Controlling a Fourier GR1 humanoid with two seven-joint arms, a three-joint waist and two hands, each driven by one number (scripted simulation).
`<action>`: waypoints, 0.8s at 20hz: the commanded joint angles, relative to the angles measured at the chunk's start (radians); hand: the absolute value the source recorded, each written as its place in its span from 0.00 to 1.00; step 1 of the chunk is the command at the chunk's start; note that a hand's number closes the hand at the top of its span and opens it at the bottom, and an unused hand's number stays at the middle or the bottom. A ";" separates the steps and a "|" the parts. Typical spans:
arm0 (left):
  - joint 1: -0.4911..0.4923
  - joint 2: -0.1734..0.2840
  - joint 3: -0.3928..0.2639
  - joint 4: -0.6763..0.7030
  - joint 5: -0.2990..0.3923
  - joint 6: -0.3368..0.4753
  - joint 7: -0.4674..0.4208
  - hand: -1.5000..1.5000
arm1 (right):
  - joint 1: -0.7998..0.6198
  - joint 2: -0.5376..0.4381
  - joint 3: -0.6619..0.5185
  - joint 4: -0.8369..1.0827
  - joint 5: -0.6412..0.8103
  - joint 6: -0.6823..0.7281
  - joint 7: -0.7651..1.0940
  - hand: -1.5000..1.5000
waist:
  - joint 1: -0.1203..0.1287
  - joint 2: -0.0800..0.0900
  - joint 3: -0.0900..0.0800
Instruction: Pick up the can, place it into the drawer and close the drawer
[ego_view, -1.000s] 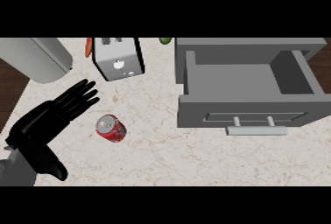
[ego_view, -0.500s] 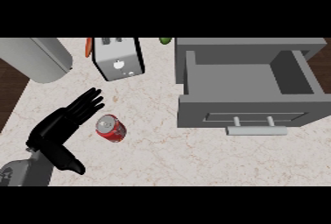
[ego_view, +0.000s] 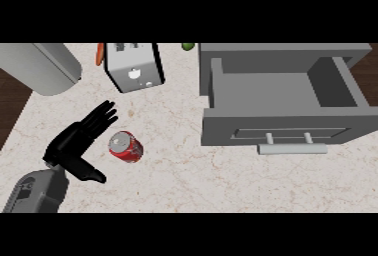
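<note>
Nearest, at about eight o'clock, the left hand (ego_view: 74, 142) is spread open, fingers straight and thumb out, holding nothing. The red can (ego_view: 125, 147) stands upright just beside it on the table (ego_view: 221, 180). Farther off, at two o'clock, the grey drawer (ego_view: 277, 132) stands pulled open. A toaster (ego_view: 133, 67) sits at eleven o'clock.

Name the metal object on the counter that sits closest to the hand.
The red can, right beside the open left hand, between its fingers and thumb. The toaster and the grey cylinder stand farther back along the counter's far edge.
</note>
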 joint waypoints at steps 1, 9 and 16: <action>-0.048 0.022 0.013 0.171 -0.081 -0.015 -0.128 0.00 | -0.012 0.025 0.005 -0.073 -0.009 -0.031 0.063 0.00 | 0.000 0.000 0.000; -0.152 0.034 0.008 0.473 -0.201 -0.014 -0.338 0.00 | 0.021 0.068 0.006 -0.084 0.012 0.013 0.032 0.00 | -0.005 0.001 0.000; -0.230 0.049 0.012 0.686 -0.248 -0.049 -0.439 0.00 | -0.007 0.068 -0.018 -0.066 0.017 0.047 0.037 0.00 | -0.006 0.002 0.000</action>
